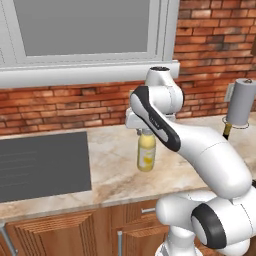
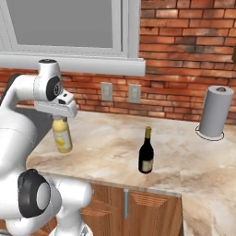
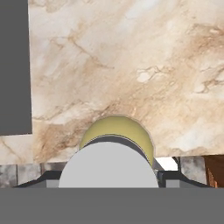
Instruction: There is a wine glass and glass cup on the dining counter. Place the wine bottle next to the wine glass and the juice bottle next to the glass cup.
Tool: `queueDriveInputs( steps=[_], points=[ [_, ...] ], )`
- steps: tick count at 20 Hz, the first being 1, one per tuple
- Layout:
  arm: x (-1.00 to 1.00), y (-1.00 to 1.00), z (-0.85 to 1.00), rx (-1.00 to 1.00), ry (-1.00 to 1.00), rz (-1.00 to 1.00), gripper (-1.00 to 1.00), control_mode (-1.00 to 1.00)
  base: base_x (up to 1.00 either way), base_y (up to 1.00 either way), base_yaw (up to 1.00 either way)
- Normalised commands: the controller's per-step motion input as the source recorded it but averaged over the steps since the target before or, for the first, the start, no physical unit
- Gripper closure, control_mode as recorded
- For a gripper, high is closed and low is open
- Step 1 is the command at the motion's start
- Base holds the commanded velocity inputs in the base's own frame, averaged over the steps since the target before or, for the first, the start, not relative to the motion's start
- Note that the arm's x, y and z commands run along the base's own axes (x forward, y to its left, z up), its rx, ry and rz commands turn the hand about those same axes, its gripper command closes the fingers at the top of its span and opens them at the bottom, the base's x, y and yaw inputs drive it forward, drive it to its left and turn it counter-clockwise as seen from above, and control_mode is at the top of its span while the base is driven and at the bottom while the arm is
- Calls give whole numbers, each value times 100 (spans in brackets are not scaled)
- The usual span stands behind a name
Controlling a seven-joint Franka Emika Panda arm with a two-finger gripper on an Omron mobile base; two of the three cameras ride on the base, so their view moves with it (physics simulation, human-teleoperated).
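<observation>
The jaws of the gripper (image 2: pixel 61 118) grip the juice bottle (image 2: pixel 61 134) by its cap, raised clear of the marbled tabletop (image 2: pixel 184 156). The wine bottle (image 2: pixel 146 152) stands untouched there, well apart. Neither bottle is yet delivered; both placements remain.

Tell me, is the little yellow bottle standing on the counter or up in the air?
Up in the air. The small yellow juice bottle hangs upright from the gripper, clear of the marbled worktop.
</observation>
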Motion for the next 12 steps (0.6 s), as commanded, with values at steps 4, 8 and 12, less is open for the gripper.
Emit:
queueDriveInputs(
  steps=[4, 8, 12],
  points=[
    [0, 0, 0, 0, 0, 0, 100, 100, -42, 13, 26],
    [0, 0, 0, 0, 0, 0, 100, 100, -42, 17, 66],
    [0, 0, 0, 0, 0, 0, 100, 100, -24, 6, 94]
  ],
)
